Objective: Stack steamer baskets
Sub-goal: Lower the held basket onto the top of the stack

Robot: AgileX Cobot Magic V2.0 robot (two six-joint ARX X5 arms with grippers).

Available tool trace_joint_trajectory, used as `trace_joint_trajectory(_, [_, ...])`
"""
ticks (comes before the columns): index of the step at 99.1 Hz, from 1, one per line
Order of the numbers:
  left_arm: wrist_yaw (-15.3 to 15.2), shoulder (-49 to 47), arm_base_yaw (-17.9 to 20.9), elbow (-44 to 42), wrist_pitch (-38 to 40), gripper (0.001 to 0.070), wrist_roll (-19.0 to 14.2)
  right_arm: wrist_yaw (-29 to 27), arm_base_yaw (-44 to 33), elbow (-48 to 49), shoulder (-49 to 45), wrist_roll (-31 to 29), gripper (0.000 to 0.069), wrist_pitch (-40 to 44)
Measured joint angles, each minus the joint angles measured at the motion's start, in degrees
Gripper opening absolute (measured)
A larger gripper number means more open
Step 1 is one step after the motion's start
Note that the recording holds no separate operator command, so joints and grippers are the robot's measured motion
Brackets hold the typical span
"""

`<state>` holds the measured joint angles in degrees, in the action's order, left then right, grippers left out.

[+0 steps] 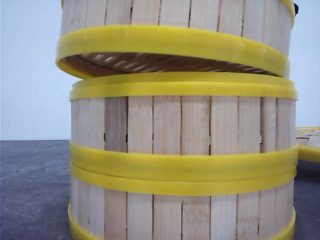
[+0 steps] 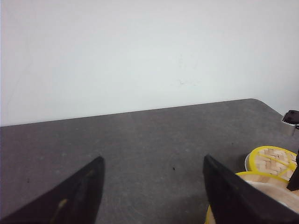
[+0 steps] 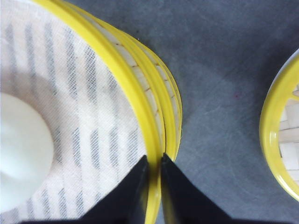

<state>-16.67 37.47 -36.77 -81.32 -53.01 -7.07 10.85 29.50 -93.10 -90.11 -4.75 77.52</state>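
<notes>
On the left, the left gripper [image 2: 154, 186] hangs over bare dark table [image 2: 154, 135], fingers spread apart. At center stand two stacked steamer baskets [image 1: 182, 165]; a third steamer basket [image 1: 175, 30] hangs tilted just above them, the right gripper [image 3: 154, 186] clamped on its rim over a white bun [image 3: 21, 149]. Far right lies a woven lid [image 1: 309, 142].

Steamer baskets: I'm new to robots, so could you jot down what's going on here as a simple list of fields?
Stack: two steamer baskets stacked on the grey table
Top basket: tilted above the stack, left side raised, not yet seated
Right gripper: pinching the top basket's wall at its rim
Left gripper: open, holding nothing, over bare table
Inside top basket: cloth liner with a white bun
Lid: flat on the table, right of the stack
</notes>
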Motion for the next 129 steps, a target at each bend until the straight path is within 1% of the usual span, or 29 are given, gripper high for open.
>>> trace_joint_trajectory(22, [0.04,0.00,0.00,0.00,-0.04,0.0399,-0.50,-1.22,-0.42,-0.44,1.44,-0.61,0.0023,0.00])
trace_joint_trajectory(41, [0.04,0.00,0.00,0.00,-0.09,0.0399,-0.90,-1.18,-0.57,-0.46,2.62,-1.05,0.0023,0.02])
trace_joint_trajectory(58, [0.04,0.00,0.00,0.00,-0.13,0.0399,-1.09,1.99,-0.52,-0.46,2.64,-1.27,0.0023,0.02])
trace_joint_trajectory(65, [0.04,0.00,0.00,0.00,-0.24,0.0399,-1.09,2.43,-0.24,-0.46,2.64,-1.36,0.0023,0.00])
trace_joint_trajectory(92, [0.04,0.00,0.00,0.00,-0.66,0.0399,-1.09,-1.01,-0.04,-0.46,2.64,-1.44,0.0023,0.02])
trace_joint_trajectory(129, [0.07,0.00,0.00,0.00,-0.68,0.0399,-1.09,-1.20,0.46,-0.37,2.64,-1.46,0.0023,0.00])
